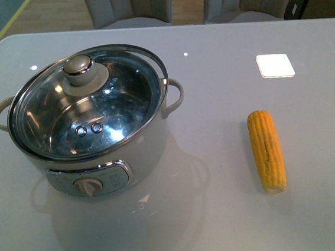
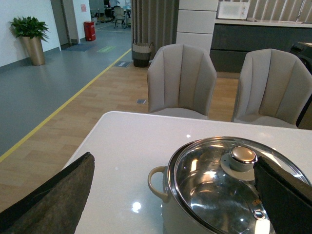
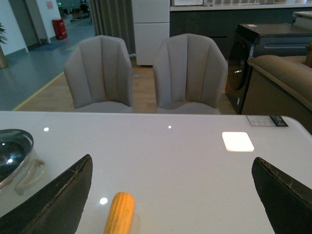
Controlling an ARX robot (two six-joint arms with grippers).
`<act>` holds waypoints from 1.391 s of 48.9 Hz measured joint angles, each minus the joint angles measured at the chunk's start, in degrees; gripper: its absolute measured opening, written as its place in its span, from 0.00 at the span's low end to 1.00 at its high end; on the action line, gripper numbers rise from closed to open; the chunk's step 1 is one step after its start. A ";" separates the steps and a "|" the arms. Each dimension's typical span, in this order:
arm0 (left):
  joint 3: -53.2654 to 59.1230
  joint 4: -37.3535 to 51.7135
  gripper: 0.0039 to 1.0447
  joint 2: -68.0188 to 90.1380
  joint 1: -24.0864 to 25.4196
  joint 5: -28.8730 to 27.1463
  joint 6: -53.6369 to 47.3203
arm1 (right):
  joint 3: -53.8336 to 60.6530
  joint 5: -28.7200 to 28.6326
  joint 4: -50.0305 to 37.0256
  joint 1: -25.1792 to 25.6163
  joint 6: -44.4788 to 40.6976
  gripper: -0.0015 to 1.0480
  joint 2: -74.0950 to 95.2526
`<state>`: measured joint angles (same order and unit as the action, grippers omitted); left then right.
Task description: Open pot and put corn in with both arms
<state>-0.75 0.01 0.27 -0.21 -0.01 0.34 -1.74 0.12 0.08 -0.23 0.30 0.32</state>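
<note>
Pot (image 1: 148, 142): cream-white body, upright on the table (image 1: 225, 227); control panel faces the robot.
Dial knob (image 1: 89, 186): centred on the pot's front panel, below the rim.
Glass lid (image 1: 103, 108): seated on the pot's rim, so the pot is closed; the steel inner bowl shows through the glass.
Lid knob (image 1: 79, 68): on top of the lid, at its centre.
Side handles (image 1: 175, 95): one loop on each flank of the pot, both free.
Corn (image 1: 266, 150): flat on the table to the right of the pot and well apart from it; long axis runs roughly away from the robot, pale cut end nearest the robot.
Bright square patch (image 1: 275, 65): on the table surface, beyond the corn as seen from the robot.
Left gripper (image 2: 173, 158): above the table on the near side of the pot; fingers (image 2: 58, 200) spread wide, nothing between them; the lid sits well below the fingers, untouched.
Right gripper (image 3: 171, 160): on the corn's side of the pot; fingers (image 3: 58, 200) spread wide and empty; the corn lies well below them, untouched.
Chairs (image 2: 181, 78): two, past the table edge behind the pot.
</note>
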 joint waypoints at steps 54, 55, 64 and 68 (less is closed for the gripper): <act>-25.49 26.01 0.94 78.16 -17.27 -12.90 8.96 | 0.00 0.00 0.00 0.00 -0.02 0.92 -0.04; -26.32 27.85 0.94 80.41 -17.16 -12.52 8.61 | 0.00 0.00 0.00 0.00 -0.02 0.92 -0.04; -33.31 34.64 0.94 94.73 -16.50 -9.22 6.86 | 0.00 0.00 0.00 0.00 -0.02 0.92 -0.04; -35.85 36.13 0.94 98.82 -16.50 -7.58 6.25 | 0.00 0.00 0.00 0.00 -0.02 0.92 -0.04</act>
<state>-36.60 36.14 99.09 -16.71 -7.60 6.59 -1.74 0.12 0.08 -0.23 0.27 0.27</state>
